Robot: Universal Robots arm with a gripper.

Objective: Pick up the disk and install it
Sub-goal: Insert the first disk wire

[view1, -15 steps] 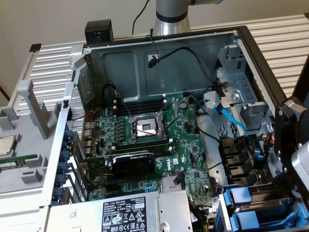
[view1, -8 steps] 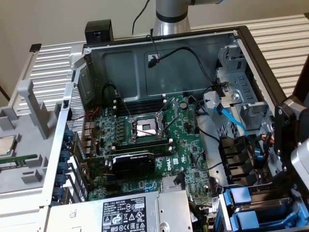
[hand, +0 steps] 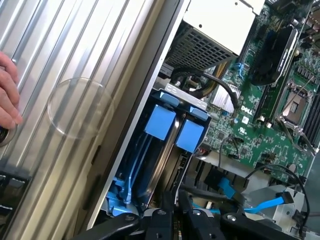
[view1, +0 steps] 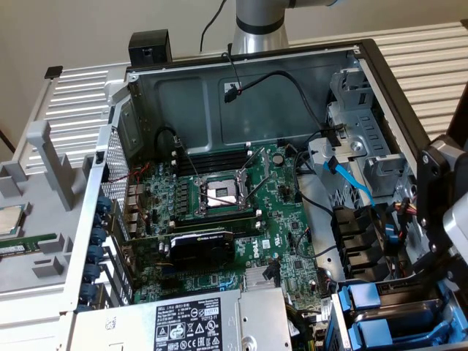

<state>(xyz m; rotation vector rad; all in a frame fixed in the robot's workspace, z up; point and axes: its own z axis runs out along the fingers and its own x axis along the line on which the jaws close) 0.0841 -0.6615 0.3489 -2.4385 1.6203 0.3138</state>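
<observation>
**Status: disk install.**

Exterior view, clock read from the CPU socket [view1: 219, 191] on the motherboard [view1: 289, 252]:
- The power-supply box [view1: 197, 322] lies at 6 o'clock.
- The drive bay [view1: 340, 318] lies at 4 o'clock.
- The arm's end [view1: 446, 190] is at 3 o'clock, over the bay's far side.

The bay holds two blue-fronted carriers side by side. Their blue fronts face the motherboard and sit roughly level with each other. In the wrist view I take the disk [hand: 161, 122] to be the one whose silver edge runs back toward the gripper. The other carrier [hand: 191, 136] is just beside it. This is a judgement, since the pair look alike.

Gripper [hand: 176, 214]: the jaws are narrow, nearly together, with only a dark slit between them. It sits at the rear end of the carriers, about in line with the gap between them. Nothing is visibly pinched, and contact with the disk cannot be made out.

A person's hand [hand: 7, 92] is over the ribbed metal tabletop [hand: 75, 50], well apart from the gripper.

Progress, judged:
- **Done:** pick-up and carry look finished, because the disk is in the bay and not in the jaws.
- **Nearly done:** insertion looks close to complete, since both fronts line up.
- **Open:** whether the disk is fully seated and latched, as the connector end is hidden.
</observation>
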